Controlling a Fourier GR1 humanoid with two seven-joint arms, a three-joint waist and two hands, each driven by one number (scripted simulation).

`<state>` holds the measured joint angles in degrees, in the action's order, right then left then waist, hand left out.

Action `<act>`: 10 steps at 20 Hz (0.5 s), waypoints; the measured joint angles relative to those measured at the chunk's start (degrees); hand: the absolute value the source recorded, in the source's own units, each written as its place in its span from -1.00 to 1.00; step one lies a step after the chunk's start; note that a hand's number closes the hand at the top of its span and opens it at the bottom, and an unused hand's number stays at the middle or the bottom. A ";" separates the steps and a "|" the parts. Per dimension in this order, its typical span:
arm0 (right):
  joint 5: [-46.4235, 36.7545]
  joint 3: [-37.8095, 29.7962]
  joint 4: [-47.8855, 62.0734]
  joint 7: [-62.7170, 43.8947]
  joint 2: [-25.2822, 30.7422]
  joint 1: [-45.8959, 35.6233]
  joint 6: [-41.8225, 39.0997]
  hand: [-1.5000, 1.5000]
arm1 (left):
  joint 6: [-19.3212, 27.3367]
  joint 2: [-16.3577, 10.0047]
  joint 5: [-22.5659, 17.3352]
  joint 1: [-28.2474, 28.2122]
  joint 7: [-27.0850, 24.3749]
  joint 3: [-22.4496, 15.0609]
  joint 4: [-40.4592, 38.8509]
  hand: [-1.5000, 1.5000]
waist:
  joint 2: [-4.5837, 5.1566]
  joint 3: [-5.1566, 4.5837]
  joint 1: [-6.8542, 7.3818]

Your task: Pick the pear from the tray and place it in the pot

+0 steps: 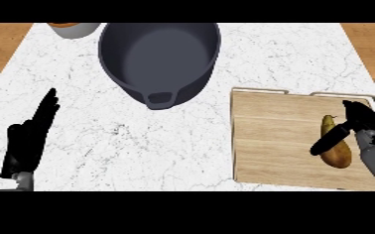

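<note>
A yellow-brown pear (pixel 337 149) lies on the wooden tray (pixel 278 134) at the right, near the tray's right edge. My right hand (pixel 357 121) comes in from the right edge, its thumb across the pear's left side and its fingers beyond the pear's upper right, not yet curled round it. The pear rests on the tray. A dark grey pot (pixel 159 54) stands at the top centre with nothing inside, its handle pointing toward me. At the lower left my left hand (pixel 28 134) rests open, fingers straight and pointing up.
A grey bowl (pixel 73 29) with something orange in it stands at the top left, cut off by the view's edge. White marble counter (pixel 147 139) spreads between the tray and my left hand. Wooden surface shows at both top corners.
</note>
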<state>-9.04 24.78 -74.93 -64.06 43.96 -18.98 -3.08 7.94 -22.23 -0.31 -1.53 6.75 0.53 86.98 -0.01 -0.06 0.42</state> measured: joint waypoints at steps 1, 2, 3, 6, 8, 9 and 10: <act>-0.14 -0.27 -0.07 0.22 -0.26 0.55 -0.23 1.00 | -0.33 -0.02 0.03 -0.72 -0.20 0.13 0.53 0.00 | -0.04 -0.02 -0.03; -0.39 -0.19 0.16 0.47 -0.67 0.68 -0.58 1.00 | -0.46 0.19 0.12 -0.04 -1.01 0.49 -0.96 0.00 | -0.06 -0.05 -0.11; -0.68 -0.44 0.52 0.97 -0.95 0.70 -1.10 1.00 | -0.44 0.40 0.32 -0.12 -0.88 0.65 -0.81 0.00 | -0.07 -0.07 -0.11; -3.17 -1.25 0.54 2.53 -1.46 1.36 -2.02 1.00 | -1.27 0.39 0.38 -0.09 -0.16 1.57 0.07 0.00 | -0.20 -0.22 -0.15; -4.52 -2.19 1.19 3.37 -1.82 1.18 -2.96 1.00 | -1.60 0.87 0.90 -0.73 0.14 1.56 0.80 0.00 | -0.20 -0.21 -0.15; -5.11 -2.91 1.27 3.67 -2.02 1.07 -3.46 1.00 | -1.68 1.18 1.21 -0.70 -0.07 1.77 0.59 0.00 | -0.18 -0.19 -0.18; -6.06 -3.39 2.68 4.19 -2.71 0.63 -3.62 1.00 | -2.13 1.24 1.18 -0.51 -0.11 2.06 0.25 0.00 | -0.21 -0.26 -0.17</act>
<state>-15.10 21.39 -72.24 -59.87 41.25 -18.35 -6.70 5.81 -20.98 0.87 -2.04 6.64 2.58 87.23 -0.22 -0.33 0.25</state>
